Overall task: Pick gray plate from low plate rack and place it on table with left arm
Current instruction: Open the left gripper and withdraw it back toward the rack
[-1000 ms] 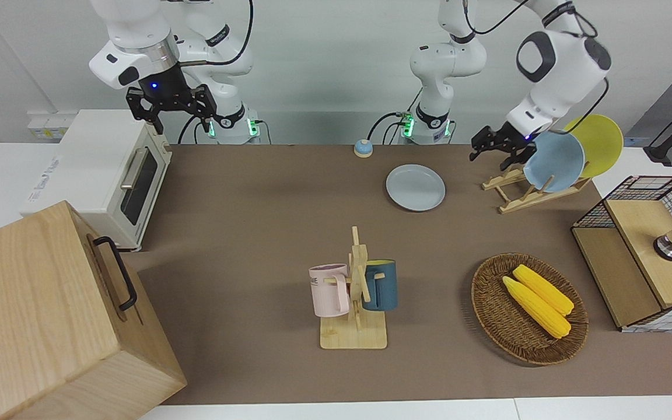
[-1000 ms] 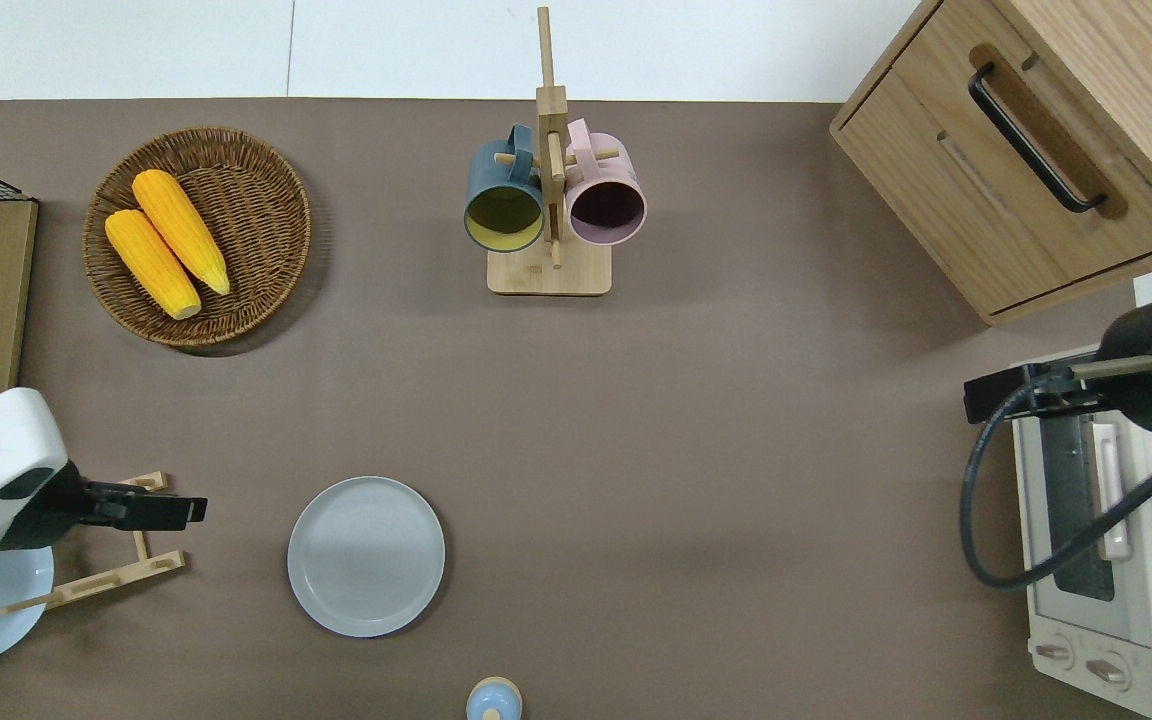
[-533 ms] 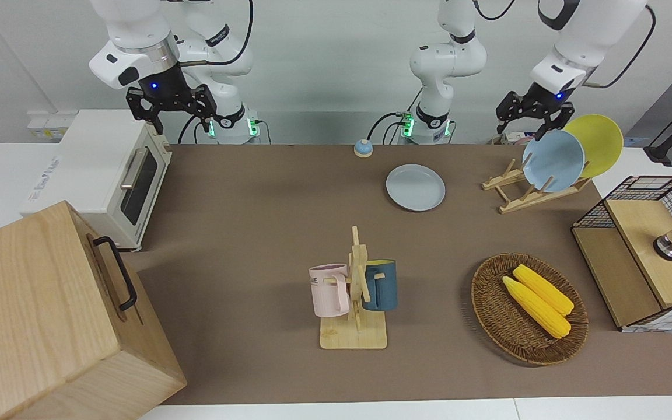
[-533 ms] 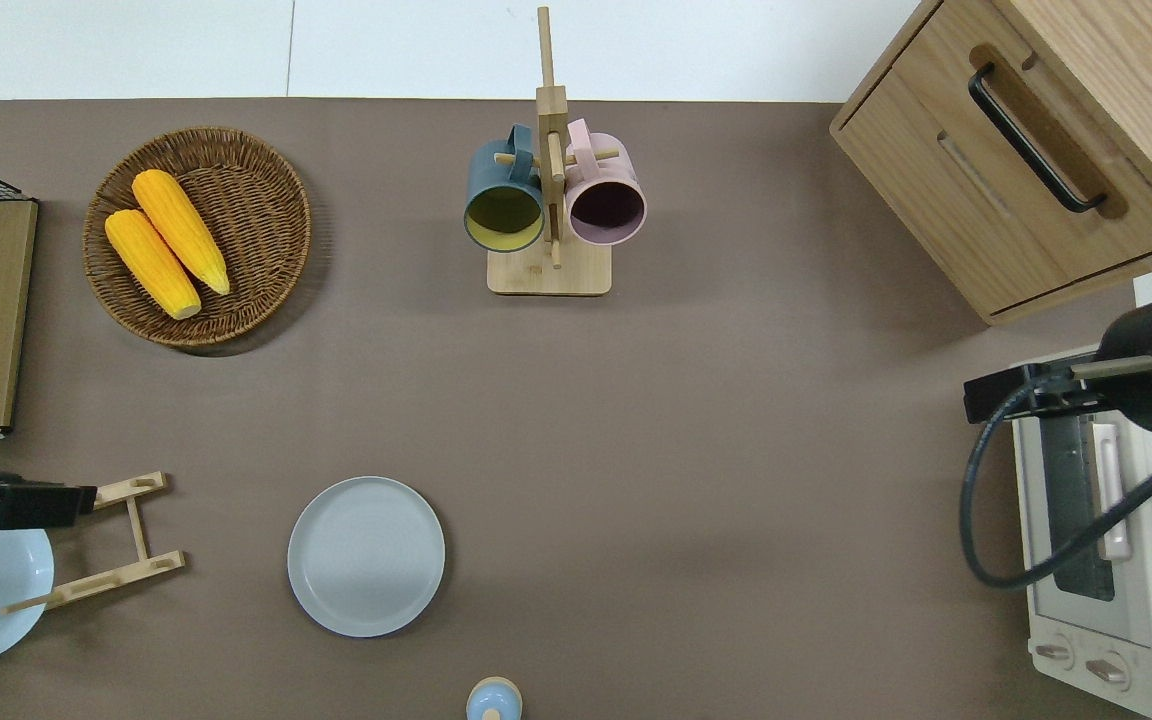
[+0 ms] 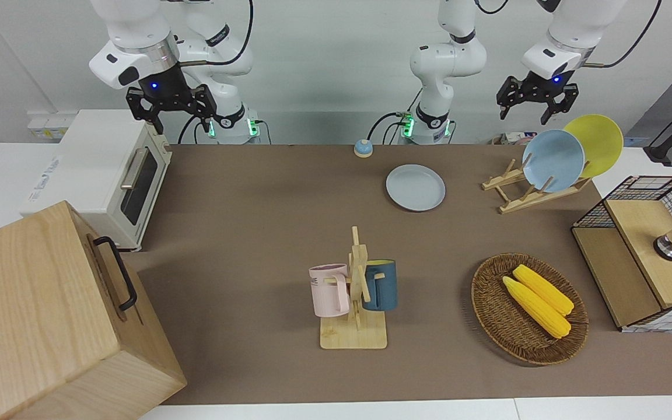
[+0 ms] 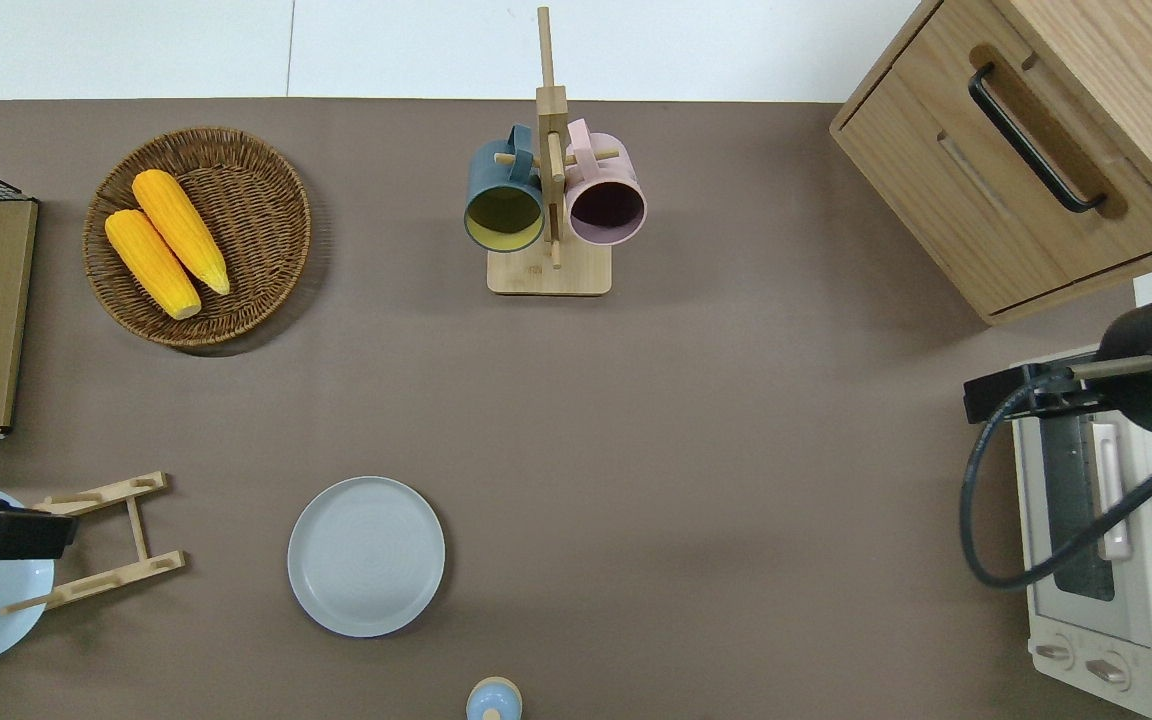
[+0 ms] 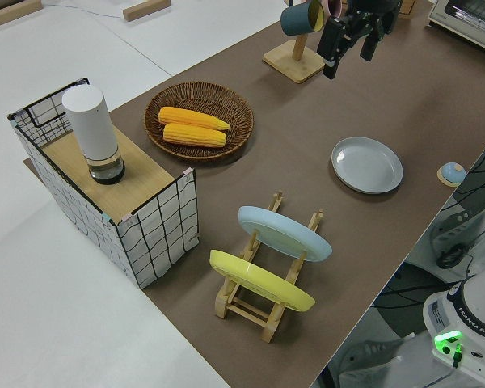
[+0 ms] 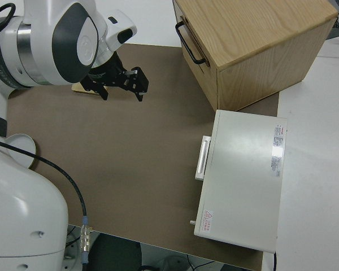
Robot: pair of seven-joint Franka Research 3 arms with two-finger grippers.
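The gray plate [image 5: 415,187] is laid flat on the table [image 5: 254,233], well apart from the left gripper [image 5: 536,98] — so the job looks done. That gripper is held high, fingers wide and empty, over the rack [image 5: 525,188]. The right arm is parked.

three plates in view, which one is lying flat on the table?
The gray plate. It lies flat on the table, beside the low plate rack. The light blue plate and yellow plate stand tilted in the rack.
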